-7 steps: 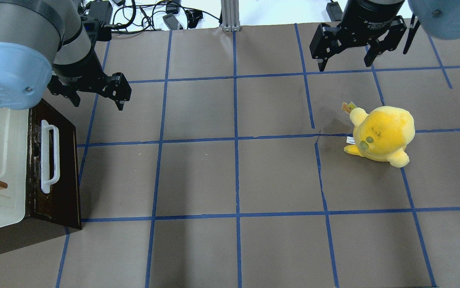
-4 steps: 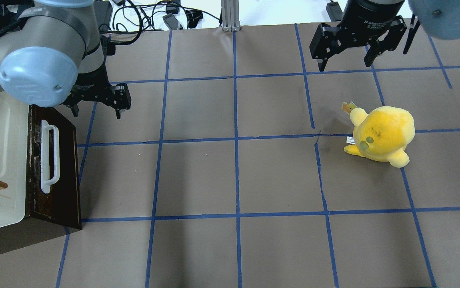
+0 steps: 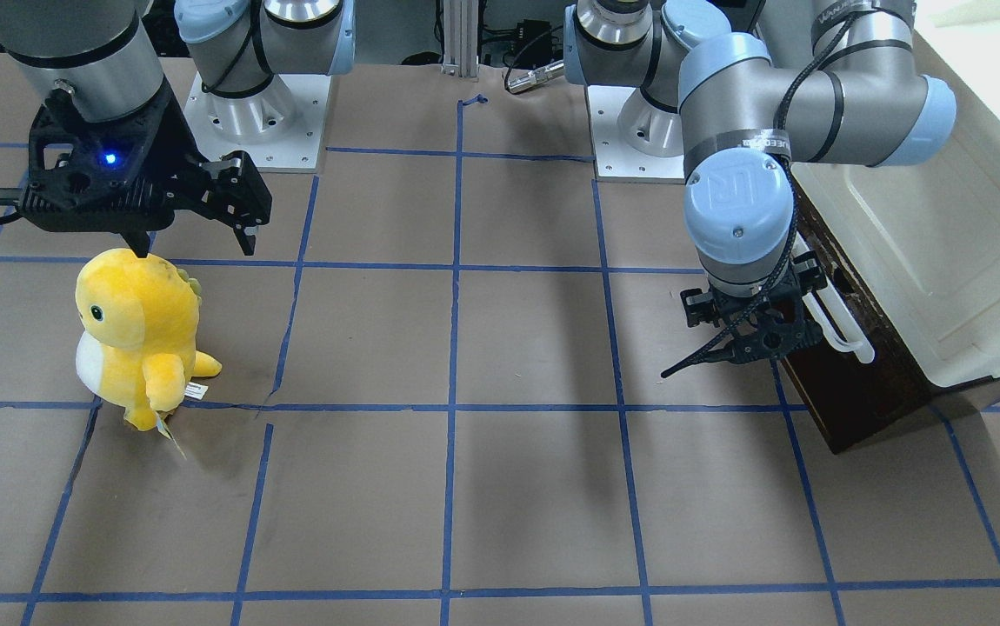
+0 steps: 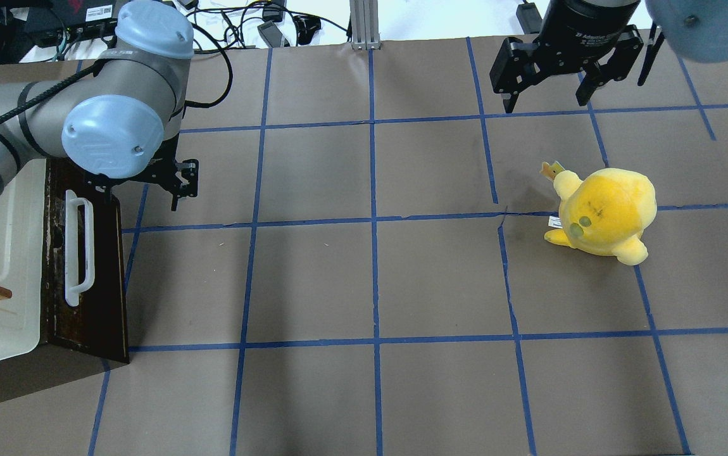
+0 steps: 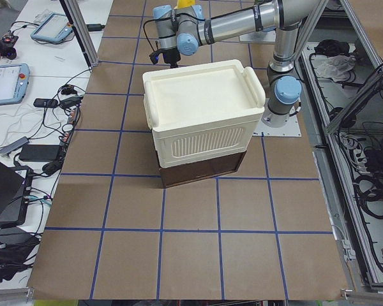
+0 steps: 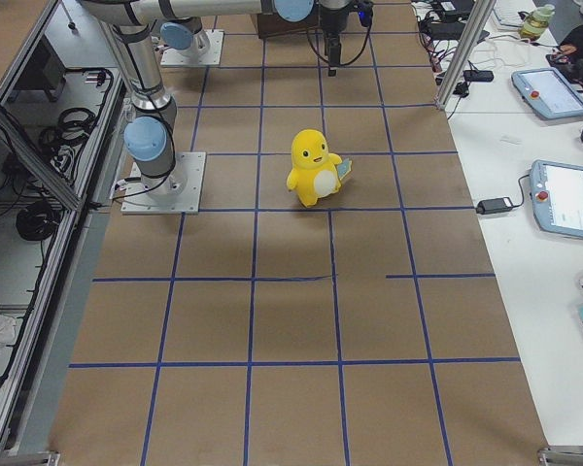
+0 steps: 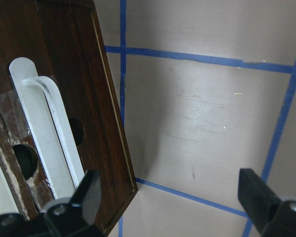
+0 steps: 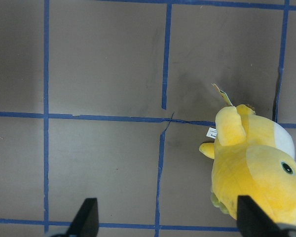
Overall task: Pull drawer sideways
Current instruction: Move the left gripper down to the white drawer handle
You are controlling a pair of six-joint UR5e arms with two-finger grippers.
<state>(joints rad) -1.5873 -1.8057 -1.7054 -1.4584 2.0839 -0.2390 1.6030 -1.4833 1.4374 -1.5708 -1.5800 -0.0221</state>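
The left arm has swung round since the earlier overhead frames, and the left gripper (image 7: 167,174) has come down and in towards the drawer (image 4: 95,266). It now sits at the drawer's far end, by the robot-side tip of the white handle (image 4: 79,247). Nothing else has shifted.

The cream cabinet (image 4: 3,240) sits directly over the drawer. The dark drawer front faces the table's middle and looks pushed in, or close to it. The left claw is spread wide and empty. In its wrist view one finger (image 7: 86,195) hangs over the drawer front just beside the handle, and the other is out over the bare table (image 4: 370,278). Well away from the drawer stands the yellow plush (image 4: 604,215). Beyond it the right gripper (image 4: 546,95) hovers released, holding nothing.

The step in hand appears to be lining up on the handle. To do it well, the claw should probably slide along the drawer front to the middle of the bar. There it should turn so the fingers straddle the bar's thin side, then clench fully before any pull. The pull should run level and straight out from the drawer's opening. It should also be slow, since the cabinet over the drawer looks unheld and could drag along.
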